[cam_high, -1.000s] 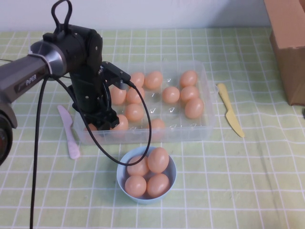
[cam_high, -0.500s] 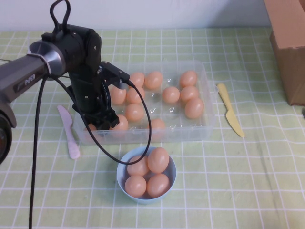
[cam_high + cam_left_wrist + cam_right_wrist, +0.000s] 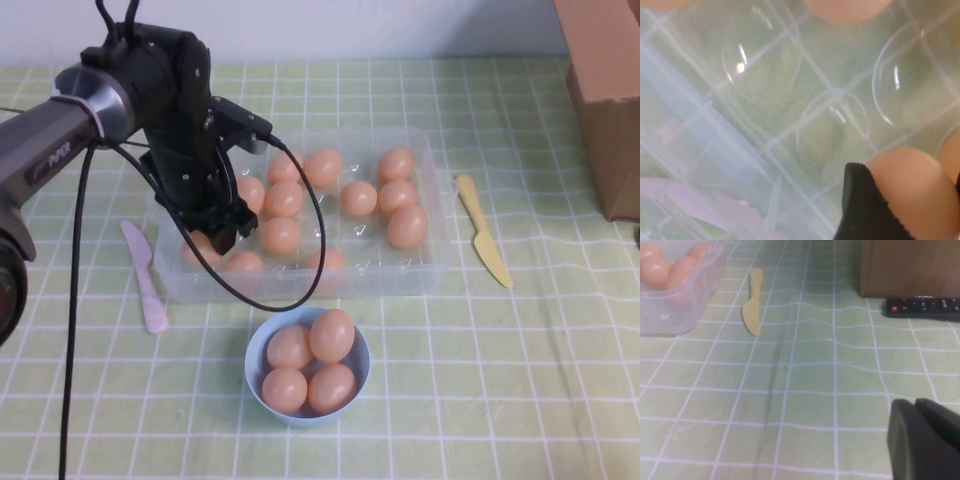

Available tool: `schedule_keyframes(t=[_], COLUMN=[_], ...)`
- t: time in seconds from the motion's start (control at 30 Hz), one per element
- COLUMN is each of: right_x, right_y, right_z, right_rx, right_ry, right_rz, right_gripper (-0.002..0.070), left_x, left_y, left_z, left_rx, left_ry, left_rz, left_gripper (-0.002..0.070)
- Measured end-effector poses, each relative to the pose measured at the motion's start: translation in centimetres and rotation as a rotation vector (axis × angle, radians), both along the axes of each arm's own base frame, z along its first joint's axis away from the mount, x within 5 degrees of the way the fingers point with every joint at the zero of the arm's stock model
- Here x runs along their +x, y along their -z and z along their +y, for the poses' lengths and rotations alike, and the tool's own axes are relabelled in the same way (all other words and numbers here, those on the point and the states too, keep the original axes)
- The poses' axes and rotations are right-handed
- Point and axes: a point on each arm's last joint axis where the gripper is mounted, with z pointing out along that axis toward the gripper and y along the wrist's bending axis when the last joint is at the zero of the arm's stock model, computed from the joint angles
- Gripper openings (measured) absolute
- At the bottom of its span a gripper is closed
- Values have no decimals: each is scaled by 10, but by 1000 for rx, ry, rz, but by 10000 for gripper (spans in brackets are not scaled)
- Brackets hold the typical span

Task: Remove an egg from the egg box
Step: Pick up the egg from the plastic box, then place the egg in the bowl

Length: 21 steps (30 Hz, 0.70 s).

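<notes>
Left gripper (image 3: 207,238) sits over the near-left corner of the egg box (image 3: 432,215), pointing down into it. The left wrist view shows one egg (image 3: 912,192) close by the part-open black fingers (image 3: 862,210), with empty clear cell dimples of the box below it. In the high view this egg (image 3: 200,247) shows only partly under the gripper.

Egg box lies across the middle of the green checked tablecloth (image 3: 500,380). About a dozen more orange-tan eggs sit in it, mostly in the centre and right cells.

Round light-blue bowl (image 3: 358,385) stands just in front of the box, near its front wall, holding four eggs.

Pink plastic knife (image 3: 146,275) lies on the cloth just left of the box. Yellow plastic knife (image 3: 483,231) lies just right of it.

Brown cardboard box (image 3: 605,90) stands at the far right edge of the table. In the right wrist view a black remote control (image 3: 922,307) lies just in front of it.

Right gripper (image 3: 922,442) is not visible in the high view. In its own wrist view it hovers low over bare cloth, well right of the egg box, fingers pressed together with nothing between them.
</notes>
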Motion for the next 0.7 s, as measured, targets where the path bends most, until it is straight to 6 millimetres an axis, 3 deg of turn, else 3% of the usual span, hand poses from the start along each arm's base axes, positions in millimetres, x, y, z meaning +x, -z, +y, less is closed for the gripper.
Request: schedule_keyframes(t=[0.3,0.43,0.53,0.7], right_x=[0,0,0,0], right_y=[0,0,0,0], right_z=[0,0,0,0], right_rx=[0,0,0,2], right_ry=[0,0,0,0], right_rz=[0,0,0,0], right_gripper=[-17,-17,-17,-17], left_x=[0,-8,-27,-79], left_y=[-6,-31,-59,-91], left_z=[-2,-3,-5,-9], left_rx=[-22,-45,-63,-77], left_ry=[-5,3,27,90], left_rz=[-12,-63,-109,-133], left_gripper=[314,314,313,312])
